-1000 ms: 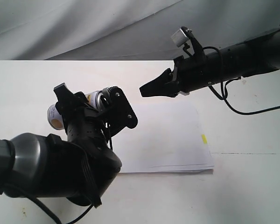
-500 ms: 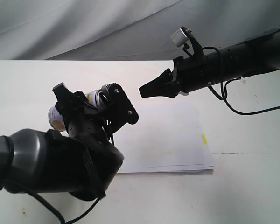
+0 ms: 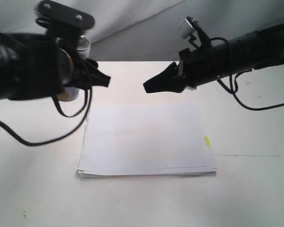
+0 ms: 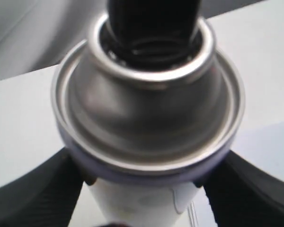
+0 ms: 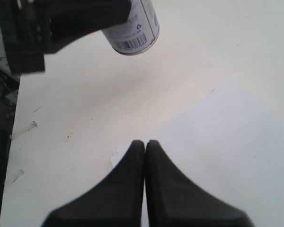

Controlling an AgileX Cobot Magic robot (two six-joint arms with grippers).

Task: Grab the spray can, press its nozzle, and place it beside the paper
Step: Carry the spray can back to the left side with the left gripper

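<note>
My left gripper point(image 3: 78, 56) is raised at the upper left and shut on the spray can point(image 3: 83, 45). In the left wrist view the can's domed silver shoulder point(image 4: 146, 104) fills the picture. The black nozzle point(image 4: 154, 19) sits on top of it, and a black finger point(image 4: 33, 189) presses each side of the white body. In the right wrist view the can point(image 5: 135, 28) shows its barcode. My right gripper point(image 3: 147, 87) is shut and empty, and hovers over the far edge of the paper point(image 3: 146, 137). The white stack lies flat, with a yellow tab point(image 3: 206, 141) at its right edge.
The white table point(image 3: 255, 189) runs around the paper on all sides. A grey cloth backdrop point(image 3: 132, 28) hangs behind it. The right arm's black cable point(image 3: 255, 108) droops over the table at the right. Small marks dot the table point(image 5: 33, 125) near its edge.
My left arm has swung up and away from the paper's left edge to the upper left, carrying the can with it. The right gripper has barely moved.
</note>
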